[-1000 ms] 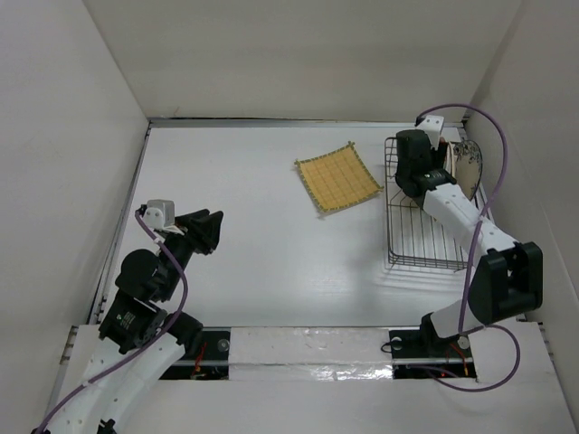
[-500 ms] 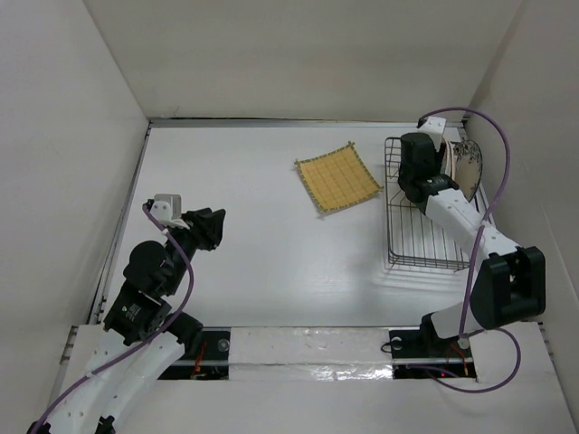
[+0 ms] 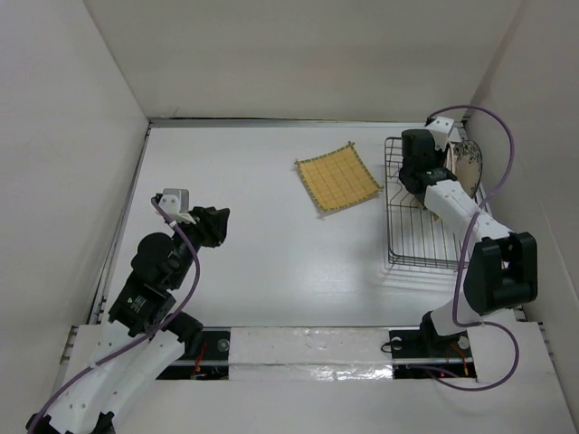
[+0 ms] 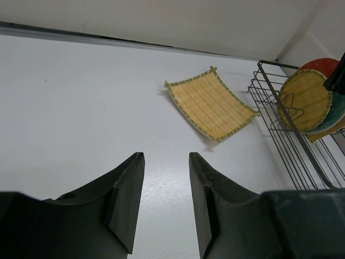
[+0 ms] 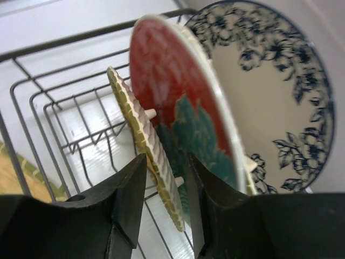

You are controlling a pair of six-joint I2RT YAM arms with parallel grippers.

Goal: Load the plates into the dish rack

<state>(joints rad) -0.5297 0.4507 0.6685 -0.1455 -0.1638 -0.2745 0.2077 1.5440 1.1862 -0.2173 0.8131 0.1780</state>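
Observation:
The dish rack (image 3: 398, 244) stands at the right of the table. At its far end four plates stand on edge: a round yellow woven plate (image 5: 143, 140), the red plate with teal flowers (image 5: 172, 86), another yellow woven plate and the white plate with blue pattern (image 5: 269, 97). My right gripper (image 5: 166, 157) straddles the woven plate's rim with small gaps showing, so it is open. A square yellow woven plate (image 3: 337, 177) lies flat on the table left of the rack. My left gripper (image 4: 166, 156) hovers open and empty at the near left, pointing toward that plate (image 4: 210, 102).
White walls close in the table on the left, back and right. The rack's near part (image 4: 302, 162) holds only upright wire prongs. The right arm (image 3: 470, 226) reaches over the rack.
My right gripper's jaws have narrowed around the round woven plate's rim. The left arm has crept slightly forward and to the right, its jaws unchanged.

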